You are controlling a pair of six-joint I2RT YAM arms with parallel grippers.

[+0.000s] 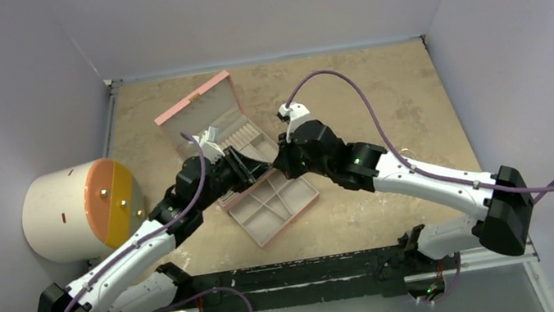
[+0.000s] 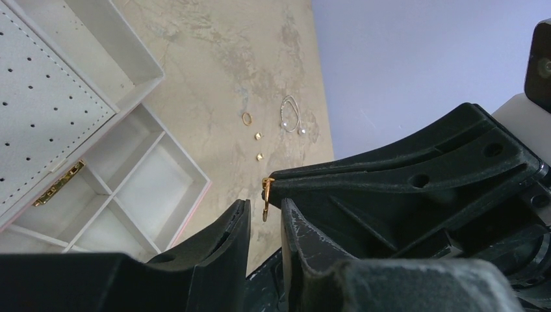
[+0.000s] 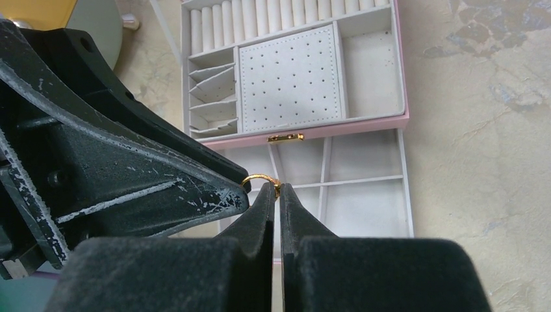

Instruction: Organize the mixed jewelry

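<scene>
My right gripper (image 3: 279,188) is shut on a small gold ring (image 3: 258,177), pinched at the fingertips above the open pink box (image 3: 403,118). In the left wrist view that ring (image 2: 266,195) hangs edge-on from the right gripper's tip, just beyond my left gripper (image 2: 265,208). The left jaws stand a narrow gap apart and do not touch the ring. More of the mixed jewelry lies on the table: another gold ring (image 2: 247,118), two tiny gold studs (image 2: 258,136), and a thin silver hoop (image 2: 291,116). From above, both grippers (image 1: 247,169) (image 1: 280,160) meet over the box (image 1: 267,225).
A large white cylinder (image 1: 59,217) with an orange and yellow face stands at the table's left edge. The box's lid (image 1: 196,106) lies open toward the back. Grey walls close in the table on three sides.
</scene>
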